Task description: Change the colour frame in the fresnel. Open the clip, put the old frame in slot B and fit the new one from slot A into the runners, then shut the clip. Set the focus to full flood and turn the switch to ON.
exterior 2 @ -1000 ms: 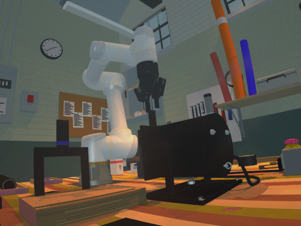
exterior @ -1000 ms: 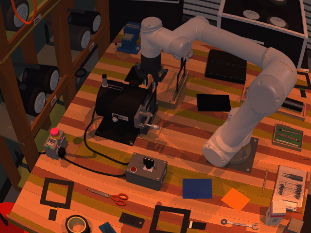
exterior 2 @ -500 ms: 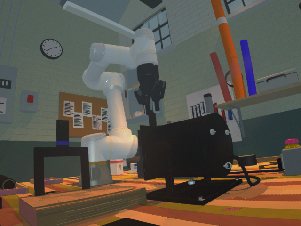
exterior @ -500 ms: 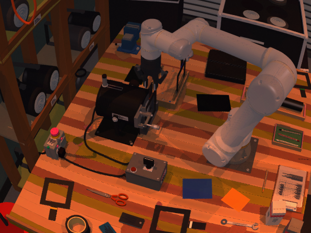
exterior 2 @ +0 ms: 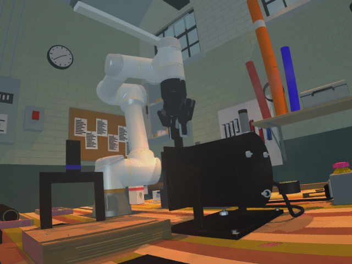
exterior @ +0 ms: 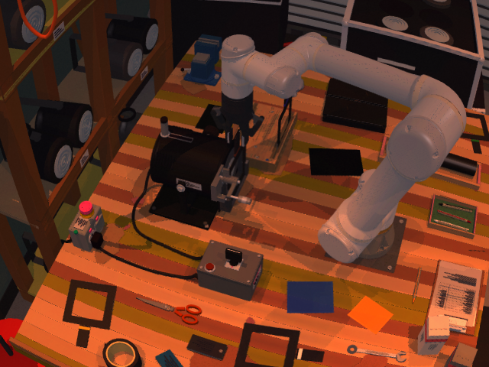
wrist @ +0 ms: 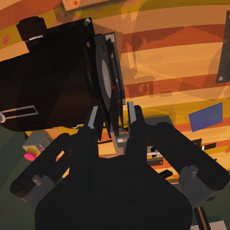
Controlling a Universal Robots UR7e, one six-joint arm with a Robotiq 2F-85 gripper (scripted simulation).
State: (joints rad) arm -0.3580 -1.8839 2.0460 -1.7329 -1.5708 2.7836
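Note:
On the left half of the striped bench the black fresnel [exterior: 189, 166] stands on its base plate, its lens end facing the arm. A dark colour frame [wrist: 113, 111] sits in the runners at the lens, its tab rising between my fingers [exterior 2: 178, 141]. The grey clip [exterior: 231, 185] juts from the lamp's front. Behind it a wooden slot block [exterior: 272, 138] carries one upright black frame [exterior 2: 71, 187] with a blue-banded tab. The focus knob [exterior: 164, 124] stands on the lamp's top rear. The switch box [exterior: 230, 268] sits nearer the front. My gripper [wrist: 112, 115] straddles the frame's tab and is open.
The arm's white base [exterior: 363, 233] stands to the right of the lamp. A black cable [exterior: 138, 237] loops from the lamp to the switch box [exterior: 86, 225]. Spare frames [exterior: 89, 302], scissors [exterior: 177, 310], gel sheets [exterior: 310, 296] and a tape roll [exterior: 120, 353] litter the front edge.

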